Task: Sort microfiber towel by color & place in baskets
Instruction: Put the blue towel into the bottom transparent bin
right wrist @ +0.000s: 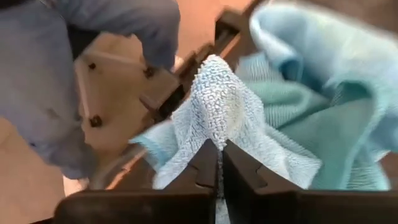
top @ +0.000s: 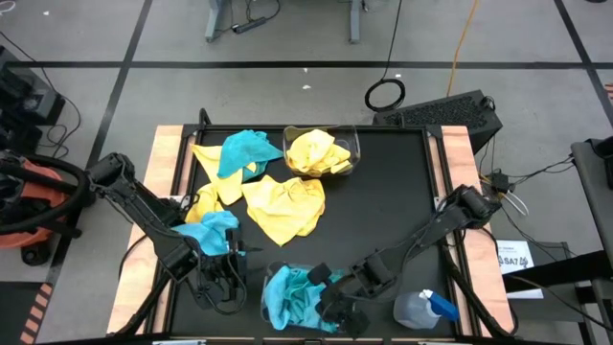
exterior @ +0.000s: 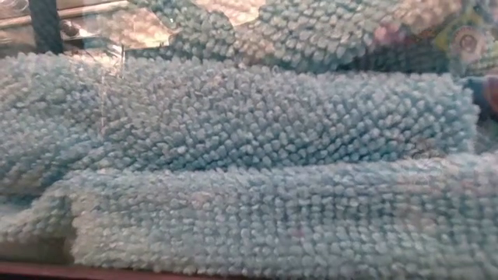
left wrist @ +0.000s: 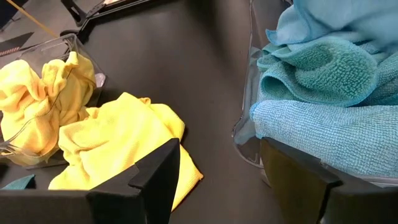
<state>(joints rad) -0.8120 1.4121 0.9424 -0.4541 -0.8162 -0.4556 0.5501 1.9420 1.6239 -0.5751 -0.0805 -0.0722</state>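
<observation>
Over near basket (top: 273, 316), right gripper (right wrist: 219, 155) pinching turquoise towel (right wrist: 217, 106).

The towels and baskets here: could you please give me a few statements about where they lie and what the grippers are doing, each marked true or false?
1. The right gripper is shut on a turquoise towel. True.
2. The far basket holds turquoise towels. False: it holds yellow ones.
3. A yellow towel lies loose on the table's middle. True.
4. The left gripper is shut on a yellow towel. False: it is open and holds nothing.
5. The spray bottle stands inside a basket. False: it is on the table.
</observation>
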